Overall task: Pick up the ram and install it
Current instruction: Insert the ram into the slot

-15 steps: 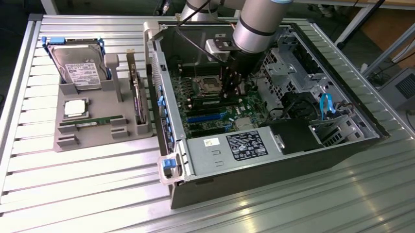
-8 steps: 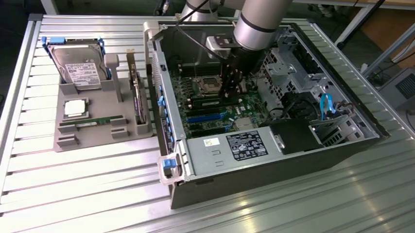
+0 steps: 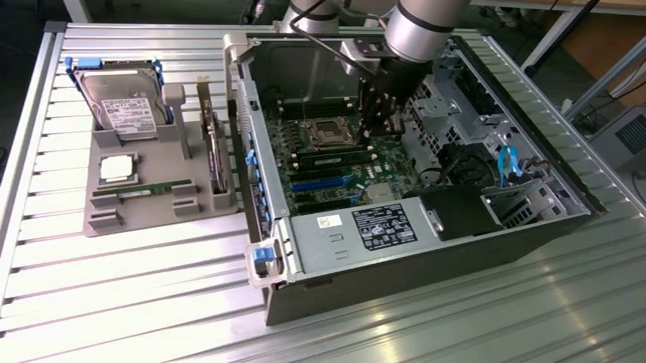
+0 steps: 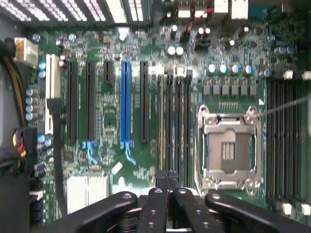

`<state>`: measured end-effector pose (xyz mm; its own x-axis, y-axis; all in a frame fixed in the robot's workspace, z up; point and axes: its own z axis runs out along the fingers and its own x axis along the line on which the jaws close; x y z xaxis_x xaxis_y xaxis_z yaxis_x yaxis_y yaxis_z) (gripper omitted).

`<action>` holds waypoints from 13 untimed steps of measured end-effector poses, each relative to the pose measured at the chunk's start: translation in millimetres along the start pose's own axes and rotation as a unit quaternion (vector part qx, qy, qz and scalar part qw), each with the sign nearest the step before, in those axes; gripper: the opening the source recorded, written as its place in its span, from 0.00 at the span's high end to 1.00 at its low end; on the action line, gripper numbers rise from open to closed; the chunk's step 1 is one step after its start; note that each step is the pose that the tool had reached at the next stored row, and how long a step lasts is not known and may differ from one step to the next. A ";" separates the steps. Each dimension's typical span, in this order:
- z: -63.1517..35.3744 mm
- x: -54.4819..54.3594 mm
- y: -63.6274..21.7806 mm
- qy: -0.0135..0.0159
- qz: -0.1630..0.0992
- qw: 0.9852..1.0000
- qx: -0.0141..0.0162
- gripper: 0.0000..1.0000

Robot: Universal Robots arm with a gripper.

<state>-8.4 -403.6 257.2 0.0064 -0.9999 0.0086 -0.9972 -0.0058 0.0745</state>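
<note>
My gripper [image 3: 382,130] hangs inside the open computer case [image 3: 565,174], low over the motherboard [image 3: 349,170] and just beside the empty processor socket [image 3: 328,134]. In the wrist view its black fingers [image 4: 154,194] are pressed together, and the gripper [image 4: 167,178] is shut with nothing visible between them. It sits over the end of the row of memory slots [image 4: 177,121]. A thin green ram stick [image 4: 161,121] stands on edge in the outermost slot, seen in the exterior view as a green strip [image 3: 338,159]. Another green ram stick [image 3: 141,188] lies in the grey tray.
The grey tray [image 3: 121,219] on the exterior view's left also holds a silver hard drive [image 3: 119,106], a square processor chip [image 3: 116,168] and an upright card [image 3: 213,151]. Inside the case are the power supply [image 3: 379,227], drive cages [image 3: 474,106] and blue cables [image 3: 510,162].
</note>
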 end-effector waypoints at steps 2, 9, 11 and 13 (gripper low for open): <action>-0.9 0.0 -12.1 0.000 0.000 1.000 -0.002 0.90; -1.1 0.1 -17.3 0.000 0.000 1.000 0.021 0.90; -0.9 0.0 -17.3 0.000 0.000 1.000 0.027 0.90; -1.0 0.1 -17.3 0.000 0.000 1.000 0.027 0.90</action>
<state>8.9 -403.6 257.0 0.0056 -0.9999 0.0093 -0.9998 -0.0054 0.0209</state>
